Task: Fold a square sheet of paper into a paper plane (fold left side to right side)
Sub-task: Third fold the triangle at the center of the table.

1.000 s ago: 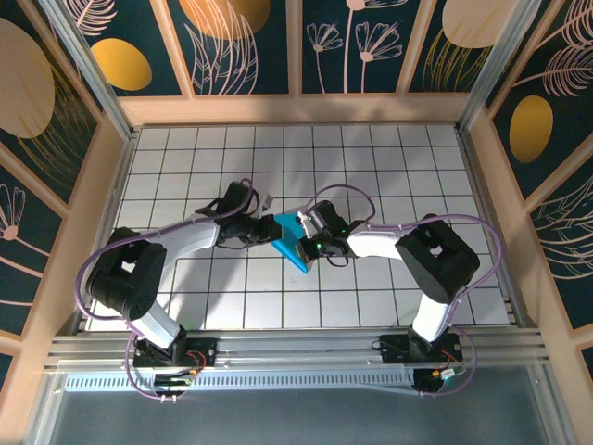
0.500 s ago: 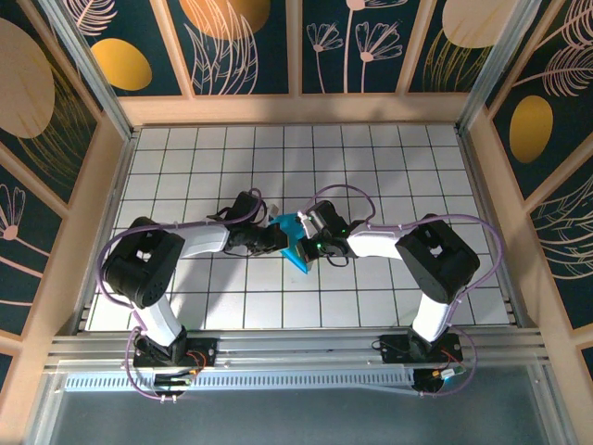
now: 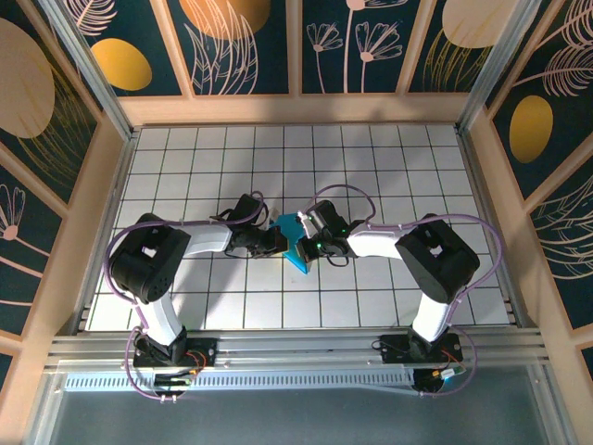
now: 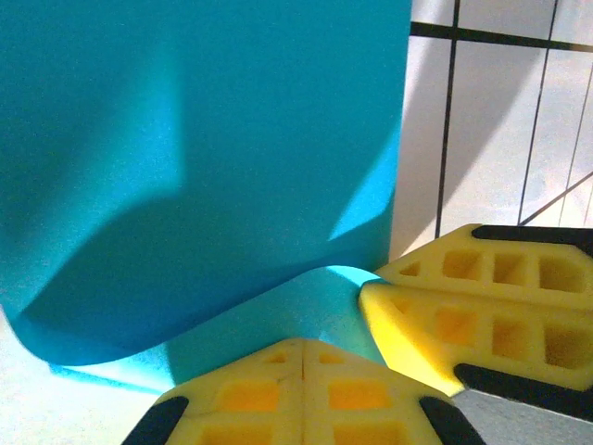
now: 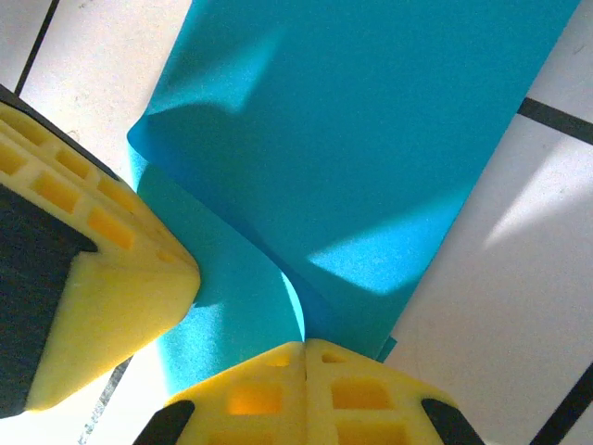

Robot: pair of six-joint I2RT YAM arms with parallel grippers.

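Note:
The square sheet of paper (image 3: 296,250) is bright cyan and lies partly folded on the white grid table, between both grippers. In the left wrist view the square sheet of paper (image 4: 213,139) curls up and over, with its bend low at the left. My right gripper (image 5: 304,345) is shut, and a raised flap of the square sheet of paper (image 5: 371,120) runs into the seam between its tips. My left gripper (image 4: 304,345) is shut, its tips at the lower layer. The left gripper (image 5: 190,273) and the right gripper (image 4: 371,286) stand almost tip to tip.
Wooden walls (image 3: 296,107) with dark floral panels ring the white tiled table (image 3: 389,158). Both arms reach in from the near edge and meet at its centre. A metal rail (image 3: 296,348) runs along the front.
The left arm has swung its elbow inward and its gripper has slid right, up to the paper's left edge. The right arm and the paper have hardly moved.

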